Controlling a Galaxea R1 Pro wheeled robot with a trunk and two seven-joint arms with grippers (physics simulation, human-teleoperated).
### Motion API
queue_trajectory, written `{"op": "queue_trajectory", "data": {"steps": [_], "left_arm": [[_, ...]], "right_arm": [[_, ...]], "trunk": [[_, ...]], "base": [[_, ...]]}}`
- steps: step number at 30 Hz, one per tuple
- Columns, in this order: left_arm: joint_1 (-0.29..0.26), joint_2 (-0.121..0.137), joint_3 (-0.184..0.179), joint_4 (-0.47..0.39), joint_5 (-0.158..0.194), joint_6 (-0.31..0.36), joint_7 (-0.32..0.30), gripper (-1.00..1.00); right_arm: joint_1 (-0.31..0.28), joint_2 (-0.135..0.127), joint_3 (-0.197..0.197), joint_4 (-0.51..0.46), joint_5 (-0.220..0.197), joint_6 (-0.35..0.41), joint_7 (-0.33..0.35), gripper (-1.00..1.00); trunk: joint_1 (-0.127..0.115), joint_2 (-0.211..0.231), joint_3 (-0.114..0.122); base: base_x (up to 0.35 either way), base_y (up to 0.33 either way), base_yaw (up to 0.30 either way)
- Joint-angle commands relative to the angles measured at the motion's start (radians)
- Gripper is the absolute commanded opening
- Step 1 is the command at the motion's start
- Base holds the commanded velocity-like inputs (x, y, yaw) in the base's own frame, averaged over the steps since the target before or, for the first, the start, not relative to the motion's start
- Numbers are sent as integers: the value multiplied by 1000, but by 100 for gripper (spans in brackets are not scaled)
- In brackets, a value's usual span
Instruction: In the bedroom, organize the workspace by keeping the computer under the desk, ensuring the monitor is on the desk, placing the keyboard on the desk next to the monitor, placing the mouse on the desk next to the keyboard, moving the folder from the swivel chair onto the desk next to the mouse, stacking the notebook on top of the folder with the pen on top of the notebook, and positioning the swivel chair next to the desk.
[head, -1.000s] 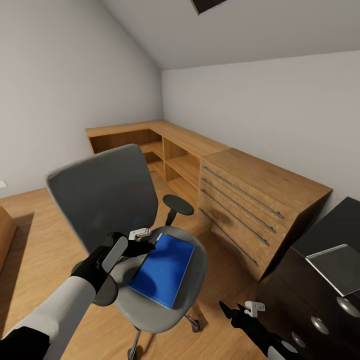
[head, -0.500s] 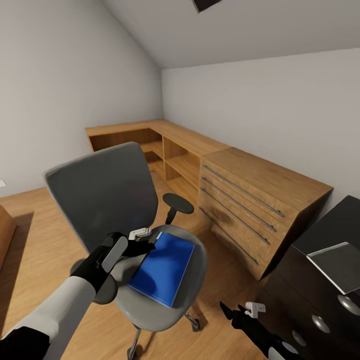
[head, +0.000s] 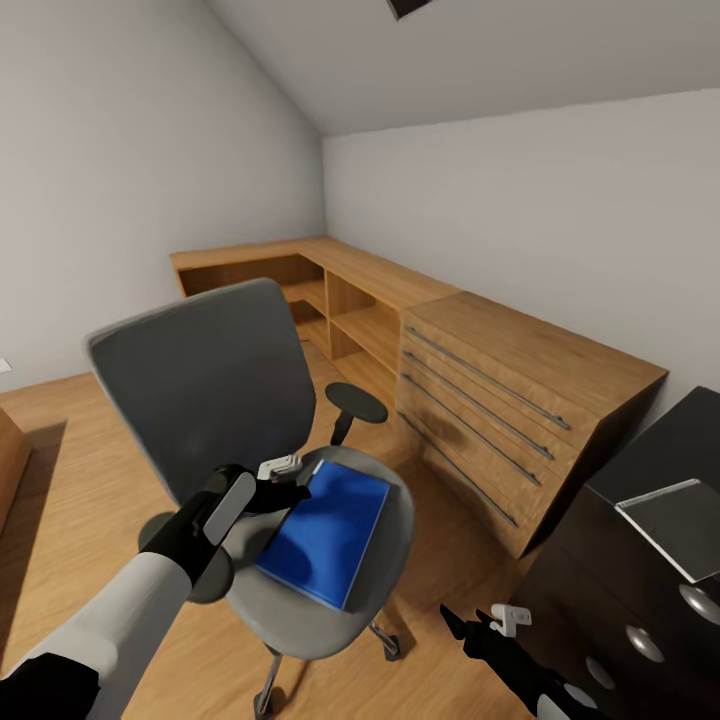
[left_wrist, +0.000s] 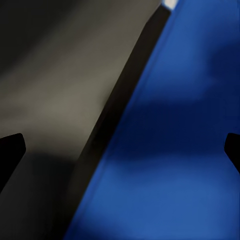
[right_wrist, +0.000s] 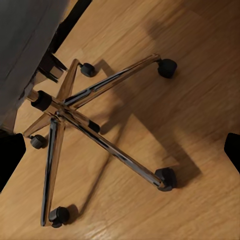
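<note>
The folder (head: 325, 534) lies flat on the seat of the swivel chair (head: 210, 390), bright blue, its long side running across the seat from armrest toward armrest, along the tall grey back. Your left gripper (head: 292, 489) sits right at the folder's corner nearest the chair back, low over the seat; in the left wrist view its two dark fingertips (left_wrist: 11, 152) stand wide apart, one over the grey seat and one over the blue cover, so the jaws are open and nothing is clamped between them. Whether a finger touches the folder you cannot tell from these pictures.

Your right gripper (head: 470, 626) hangs low beside the chair, on the side away from its back and toward the desk (head: 660, 460); its fingertips (right_wrist: 10, 155) are spread wide too, looking down at the chair's chrome five-star base (right_wrist: 85, 120) and castors on the wooden floor (right_wrist: 200, 65).

Beyond the chair stands a light wooden chest (head: 510, 400) with long bar handles, joined to low wooden shelving (head: 300, 275) along the walls. On the desk's glossy black top lies a flat grey object (head: 675, 520), too unclear to name.
</note>
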Motion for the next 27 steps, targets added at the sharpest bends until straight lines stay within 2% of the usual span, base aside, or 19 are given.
{"op": "queue_trajectory", "data": {"steps": [1,3,10,16,27], "left_arm": [[-1,1,-4,-1,10,1,9,100],[-1,1,-4,-1,10,1,9,100],[-1,1,-4,-1,12,1,9,100],[-1,1,-4,-1,11,1,9,100],[-1,1,-3,-1,11,1,9,100]], "right_arm": [[-1,-1,8,1,-11,-5,2,100],[-1,-1,8,1,-11,-5,2,100],[-1,-1,8,1,-11,-5,2,100],[-1,-1,8,1,-11,-4,2,100],[-1,-1,8,1,-11,-4,2,100]], "trunk": [[4,-8,-4],[11,-22,-10],[11,-22,-10],[34,-64,-29],[34,-64,-29]], "base": [[0,0,0],[0,0,0],[0,0,0],[0,0,0],[0,0,0]]}}
